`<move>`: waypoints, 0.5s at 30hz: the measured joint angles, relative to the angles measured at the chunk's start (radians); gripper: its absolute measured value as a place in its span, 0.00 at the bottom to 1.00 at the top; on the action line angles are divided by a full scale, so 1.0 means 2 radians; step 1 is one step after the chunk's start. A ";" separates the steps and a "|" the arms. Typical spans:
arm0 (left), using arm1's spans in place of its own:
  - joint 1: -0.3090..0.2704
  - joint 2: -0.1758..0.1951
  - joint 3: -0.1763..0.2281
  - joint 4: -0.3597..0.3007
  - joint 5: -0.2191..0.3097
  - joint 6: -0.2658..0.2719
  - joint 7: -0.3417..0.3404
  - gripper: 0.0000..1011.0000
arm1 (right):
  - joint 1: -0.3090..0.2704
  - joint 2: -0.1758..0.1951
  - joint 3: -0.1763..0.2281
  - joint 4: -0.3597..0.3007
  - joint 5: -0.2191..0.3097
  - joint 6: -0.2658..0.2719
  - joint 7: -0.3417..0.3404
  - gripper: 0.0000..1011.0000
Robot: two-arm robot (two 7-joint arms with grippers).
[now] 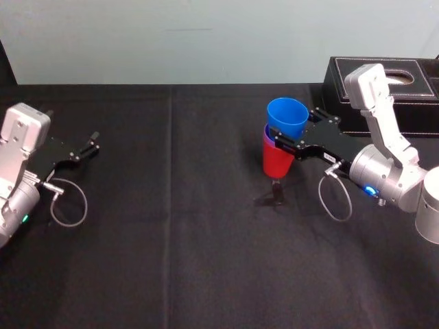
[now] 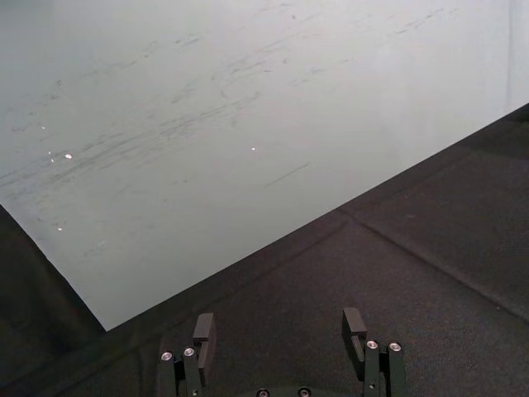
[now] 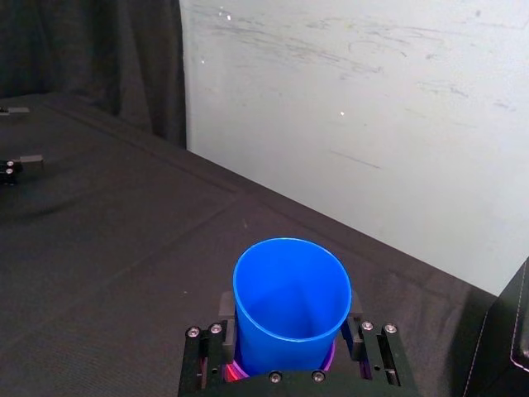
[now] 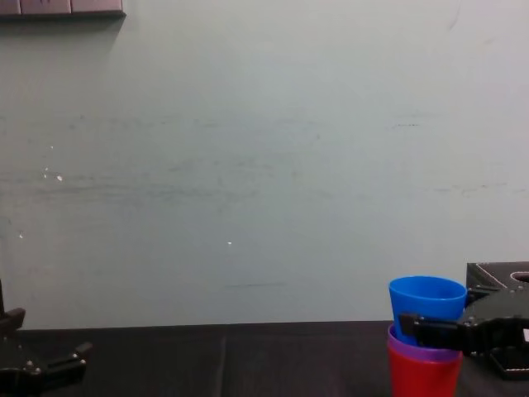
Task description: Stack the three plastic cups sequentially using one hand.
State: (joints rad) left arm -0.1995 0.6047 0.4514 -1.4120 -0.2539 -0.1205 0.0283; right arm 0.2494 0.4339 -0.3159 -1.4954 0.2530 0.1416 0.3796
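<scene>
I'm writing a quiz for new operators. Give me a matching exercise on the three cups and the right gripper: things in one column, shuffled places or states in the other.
1 blue cup
2 purple cup
3 red cup
4 right gripper

a lowest of the three
b shut on the blue cup
c topmost of the three
d between the other two

Pairs: 1-c, 2-d, 3-a, 4-b. The left gripper sits parked, open, far left.

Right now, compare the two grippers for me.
The left gripper has open, empty fingers; the right gripper clamps the blue cup. The left gripper sits at the table's left; the right gripper reaches toward its centre. Both are black with grey wrists.
</scene>
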 joint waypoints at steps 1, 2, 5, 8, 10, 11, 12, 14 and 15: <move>0.000 0.000 0.000 0.000 0.000 0.000 0.000 0.99 | 0.000 0.000 0.000 0.000 0.000 0.000 0.000 0.74; 0.000 0.000 0.000 0.000 0.000 0.000 0.000 0.99 | 0.000 0.000 0.000 0.000 0.000 0.000 0.000 0.74; 0.000 0.000 0.000 0.000 0.000 0.000 0.000 0.99 | 0.000 0.000 0.000 -0.001 0.000 0.001 0.000 0.74; 0.000 0.000 0.000 0.000 0.000 0.000 0.000 0.99 | 0.000 0.000 0.000 -0.001 0.000 0.001 0.000 0.79; 0.000 0.000 0.000 0.000 0.000 0.000 0.000 0.99 | 0.000 0.000 0.000 -0.002 0.000 0.001 0.000 0.82; 0.000 0.000 0.000 0.000 0.000 0.000 0.000 0.99 | 0.000 0.000 0.000 -0.002 0.000 0.001 0.000 0.84; 0.000 0.000 0.000 0.000 0.000 0.000 0.000 0.99 | 0.000 0.000 0.000 -0.002 0.000 0.001 0.000 0.89; 0.000 0.000 0.000 0.000 0.000 0.000 0.000 0.99 | 0.000 0.001 0.001 -0.002 0.000 0.001 0.000 0.93; 0.000 0.000 0.000 0.000 0.000 0.000 0.000 0.99 | 0.000 0.001 0.001 -0.002 0.000 0.001 0.000 0.96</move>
State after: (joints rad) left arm -0.1995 0.6047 0.4514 -1.4120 -0.2539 -0.1205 0.0283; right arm 0.2486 0.4350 -0.3148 -1.4996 0.2538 0.1437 0.3787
